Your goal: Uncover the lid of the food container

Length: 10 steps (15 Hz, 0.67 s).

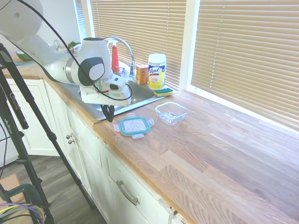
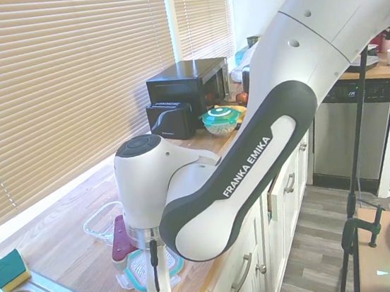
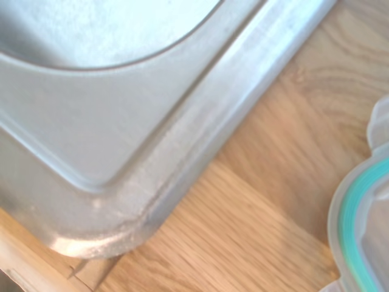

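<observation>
1. Pincer: hangs at the sink corner, gripping nothing; whether its fingers are spread cannot be told.
2. Lid: flat on the wooden counter, just beside the pincer.
3. Food container: uncovered, beyond the lid.

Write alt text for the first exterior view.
A teal-rimmed clear plastic lid lies flat on a wooden countertop, beside an open, clear rounded-square food container. The white robot arm's gripper hangs at the steel sink's edge, apart from the lid.
</observation>
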Motion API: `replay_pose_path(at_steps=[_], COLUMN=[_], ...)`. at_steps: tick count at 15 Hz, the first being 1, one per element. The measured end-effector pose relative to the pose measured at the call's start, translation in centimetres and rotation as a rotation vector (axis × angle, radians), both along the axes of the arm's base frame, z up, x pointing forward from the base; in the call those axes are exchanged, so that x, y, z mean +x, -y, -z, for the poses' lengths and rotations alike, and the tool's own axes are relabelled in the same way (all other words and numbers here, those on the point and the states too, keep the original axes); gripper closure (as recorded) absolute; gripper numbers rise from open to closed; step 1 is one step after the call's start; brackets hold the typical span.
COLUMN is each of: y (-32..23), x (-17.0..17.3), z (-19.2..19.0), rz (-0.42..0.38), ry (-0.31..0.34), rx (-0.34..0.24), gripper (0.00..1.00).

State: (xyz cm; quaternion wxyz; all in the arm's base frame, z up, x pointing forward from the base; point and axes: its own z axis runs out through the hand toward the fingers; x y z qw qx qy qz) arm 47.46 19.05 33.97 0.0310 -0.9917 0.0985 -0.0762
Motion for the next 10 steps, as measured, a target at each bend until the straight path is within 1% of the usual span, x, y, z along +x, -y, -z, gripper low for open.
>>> replay_pose_path(at_steps=[2,3,6,7,8,10], y=[0.0,0.0,0.7,1.3,2.2,3.3], x=[0.0,-0.2,-1.0,-1.2,-1.5,-2.2], z=[-2.2,-3.4,-7.5,-9.1,-10.8,-13.4], rz=[0.019,0.044,0.175,0.221,0.267,0.349], ry=[0.030,0.040,0.053,0.072,0.100,0.156], rx=[0.014,0.016,0.006,-0.006,-0.021,-0.057], gripper=[1.00,1.00,1.00,1.00,0.00,0.00])
